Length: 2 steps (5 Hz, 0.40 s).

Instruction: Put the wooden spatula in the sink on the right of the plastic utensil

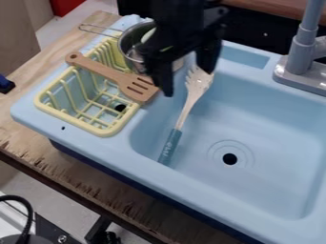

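1 wooden spatula [117, 77] sits on 1 rack [105, 129] & 1 plastic utensil [182, 119] in sink [267, 124], w/ gripper [188, 82] open (2 fingers [208, 57] apart).

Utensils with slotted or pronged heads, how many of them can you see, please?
2: the wooden spatula lies across the yellow rack, and the plastic utensil lies in the sink. The gripper or the metal pot may hide others.

i'm seeing the slotted wooden spatula [118, 76] lying across the yellow rack [77, 123], the teal-handled plastic utensil [183, 116] slanting in the blue sink [274, 128].
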Each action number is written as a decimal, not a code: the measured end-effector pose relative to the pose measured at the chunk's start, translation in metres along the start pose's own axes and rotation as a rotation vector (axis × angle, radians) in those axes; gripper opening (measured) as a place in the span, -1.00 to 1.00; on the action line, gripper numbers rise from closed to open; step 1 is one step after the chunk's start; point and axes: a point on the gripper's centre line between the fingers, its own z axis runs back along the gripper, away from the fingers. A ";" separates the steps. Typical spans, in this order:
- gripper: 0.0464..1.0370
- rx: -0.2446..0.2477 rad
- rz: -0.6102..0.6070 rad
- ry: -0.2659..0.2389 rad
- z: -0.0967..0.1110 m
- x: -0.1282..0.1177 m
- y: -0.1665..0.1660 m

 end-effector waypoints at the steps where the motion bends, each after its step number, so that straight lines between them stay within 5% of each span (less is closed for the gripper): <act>1: 0.92 0.006 0.019 0.026 -0.009 0.022 0.018; 2: 0.92 -0.040 0.011 0.034 -0.006 0.043 0.041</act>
